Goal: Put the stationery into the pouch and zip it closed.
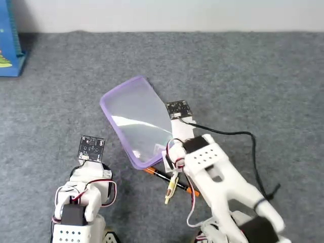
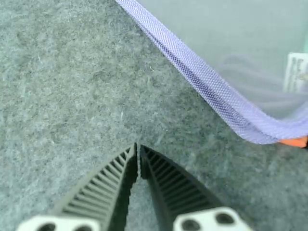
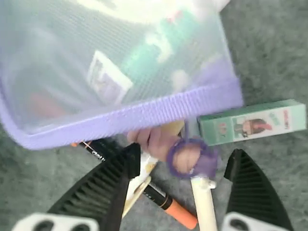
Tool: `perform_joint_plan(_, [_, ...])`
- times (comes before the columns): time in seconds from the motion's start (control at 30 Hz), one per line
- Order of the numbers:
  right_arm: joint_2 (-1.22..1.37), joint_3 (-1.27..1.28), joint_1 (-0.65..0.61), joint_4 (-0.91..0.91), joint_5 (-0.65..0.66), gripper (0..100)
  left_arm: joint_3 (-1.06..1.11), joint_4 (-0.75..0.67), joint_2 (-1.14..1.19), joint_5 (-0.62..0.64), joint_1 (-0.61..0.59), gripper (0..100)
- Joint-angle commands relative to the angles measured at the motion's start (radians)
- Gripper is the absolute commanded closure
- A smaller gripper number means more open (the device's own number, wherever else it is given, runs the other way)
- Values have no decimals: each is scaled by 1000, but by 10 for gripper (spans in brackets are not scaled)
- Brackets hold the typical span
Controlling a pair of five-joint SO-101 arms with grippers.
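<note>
The left gripper [image 2: 138, 153] sits low over the grey table [image 1: 263, 81] near its near edge, left of centre, its two ribbed jaws pressed together with nothing between them. From the high view the wrist board covers those jaws.

To its right, the right gripper [image 3: 185, 156] has its jaws spread wide, holding nothing, at the near corner of the pouch [image 1: 136, 119]. Between the jaws lies a purple ring-shaped zip pull [image 3: 190, 159], with a pinkish blob beside it that is too blurred to identify. Under that corner lie loose pieces, among them:
- One black-and-orange pen [image 3: 163, 199], partly under the pouch's purple border.
- One cream stick [image 3: 204, 202], cut off at the frame edge.
- One small green box [image 3: 252, 122], just beside the border, its print unreadable.

The one pouch, translucent with a purple fabric edge, lies tilted near the table's middle. Through its mesh a white label [image 3: 108, 79] shows, along with faint green and reddish shapes. Whether these are inside or beneath the pouch cannot be told, nor whether the zip is open.

At the far left corner a blue box [image 1: 9, 45] is cut off by the frame.
</note>
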Motion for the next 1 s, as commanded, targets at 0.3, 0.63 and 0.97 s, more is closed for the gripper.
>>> perform_joint_plan(0.3, [27,-25,76,-19,57,861,-8,-18,-11,-9,-3,986])
perform_joint_plan(0.63, [-70,-23,68,-68,95,905,-8,-18,-11,-9,-3,986])
perform_joint_plan(0.97, [-70,-21,21,-119,87,904,-8,-18,-11,-9,-3,986])
